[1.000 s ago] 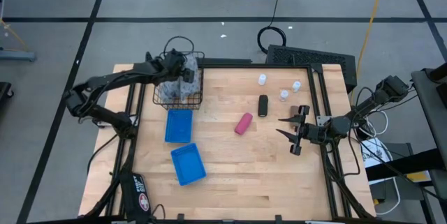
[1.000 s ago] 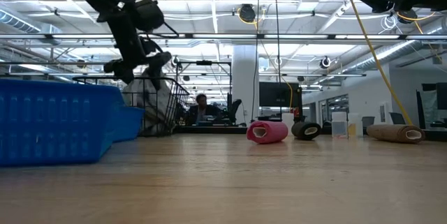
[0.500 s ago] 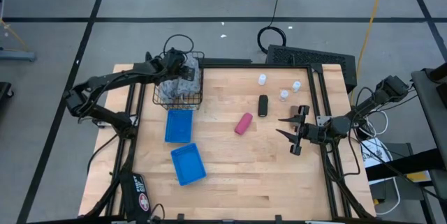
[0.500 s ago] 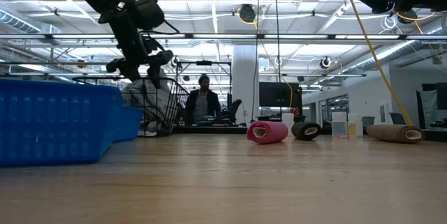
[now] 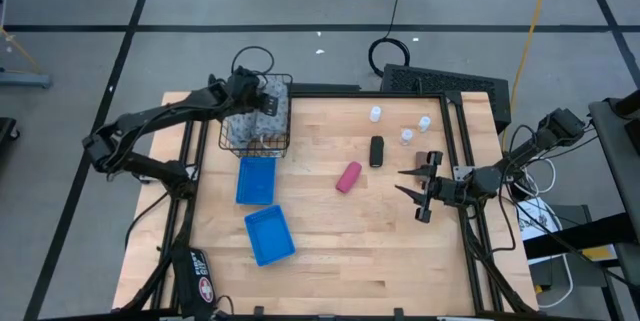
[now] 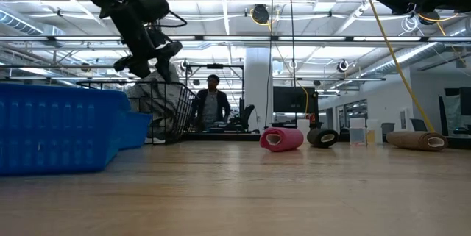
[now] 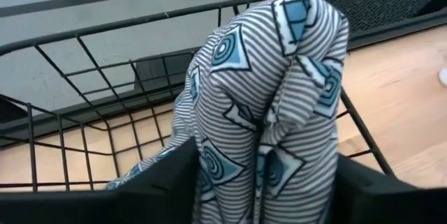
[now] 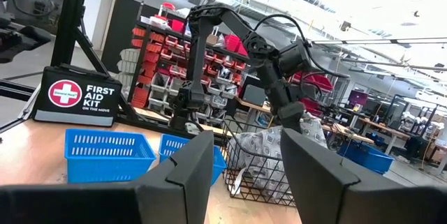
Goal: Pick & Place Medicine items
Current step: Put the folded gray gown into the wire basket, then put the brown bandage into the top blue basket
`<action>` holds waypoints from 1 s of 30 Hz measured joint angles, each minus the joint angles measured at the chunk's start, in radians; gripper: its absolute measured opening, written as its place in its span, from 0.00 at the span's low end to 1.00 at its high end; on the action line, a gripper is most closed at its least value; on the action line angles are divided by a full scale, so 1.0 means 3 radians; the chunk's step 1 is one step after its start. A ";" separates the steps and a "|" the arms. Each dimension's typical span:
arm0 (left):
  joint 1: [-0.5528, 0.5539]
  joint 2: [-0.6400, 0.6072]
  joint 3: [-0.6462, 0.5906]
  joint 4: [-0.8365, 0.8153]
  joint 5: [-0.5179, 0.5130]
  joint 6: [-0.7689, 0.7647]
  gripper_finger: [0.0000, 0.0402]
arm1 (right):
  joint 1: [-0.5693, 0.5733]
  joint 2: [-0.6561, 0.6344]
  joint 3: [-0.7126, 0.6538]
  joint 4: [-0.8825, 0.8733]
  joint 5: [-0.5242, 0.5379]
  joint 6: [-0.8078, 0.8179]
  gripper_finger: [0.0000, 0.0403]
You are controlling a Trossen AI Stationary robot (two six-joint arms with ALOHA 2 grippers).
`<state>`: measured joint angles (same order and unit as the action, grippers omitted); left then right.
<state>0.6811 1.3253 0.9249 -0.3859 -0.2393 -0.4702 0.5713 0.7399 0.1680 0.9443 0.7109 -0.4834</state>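
Note:
My left gripper (image 5: 250, 93) is over the black wire basket (image 5: 254, 143) at the table's far left, partly open around the grey patterned cloth bundle (image 7: 269, 70). Three white bottles (image 5: 375, 113), (image 5: 424, 122), (image 5: 406, 136), the black container (image 5: 376, 151) and the pink tube (image 5: 348, 177) lie on the wood at the far right. The pink tube (image 6: 281, 139) and the black container (image 6: 322, 137) lie on their sides. My right gripper (image 5: 413, 187) hangs open and empty near the table's right edge, right of the pink tube. My left gripper has the cloth bundle's bunched upper part (image 7: 230, 158) between its two open fingers, in several folds. The fingers come from above, slanting down into the basket. The cloth (image 6: 158, 93) rests in the basket below the gripper (image 6: 147, 51).
Two blue trays (image 5: 255, 179), (image 5: 269, 234) lie in front of the basket. A first aid kit (image 8: 75, 96) stands at the table's near left. A person (image 6: 212, 105) stands in the room beyond. Bare wood lies at the table's middle and near side.
My left gripper has risen a little above the basket, opening around the cloth. The cloth has stayed in the basket.

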 joint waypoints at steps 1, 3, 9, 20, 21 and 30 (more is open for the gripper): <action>0.0000 -0.0009 0.0000 -0.0005 0.0019 0.0040 0.60 | 0.0000 0.0000 0.0000 0.0001 0.0000 0.0001 0.39; 0.0000 -0.0032 0.0000 -0.0034 0.0058 0.0147 0.68 | 0.0000 0.0000 0.0000 0.0000 0.0000 0.0001 0.39; 0.0000 -0.0086 0.0001 -0.0068 -0.0096 0.0218 0.84 | -0.0001 0.0000 0.0000 0.0000 0.0000 0.0000 0.39; 0.0000 -0.0802 0.0001 0.0156 -0.0142 0.0117 0.88 | 0.0000 0.0000 0.0000 0.0001 0.0003 -0.0007 0.39; -0.0005 -0.0930 0.0001 0.0212 -0.0099 0.0056 0.88 | -0.0001 0.0000 0.0000 0.0000 0.0014 -0.0011 0.39; -0.0162 -0.2098 0.0003 0.0491 0.0829 -0.0206 0.88 | 0.0014 -0.0058 0.0000 0.0028 0.0632 -0.0013 0.39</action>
<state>0.6325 0.6960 0.9257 -0.2387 0.0093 -0.5320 0.5756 0.7225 0.1680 0.9526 0.9004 -0.4873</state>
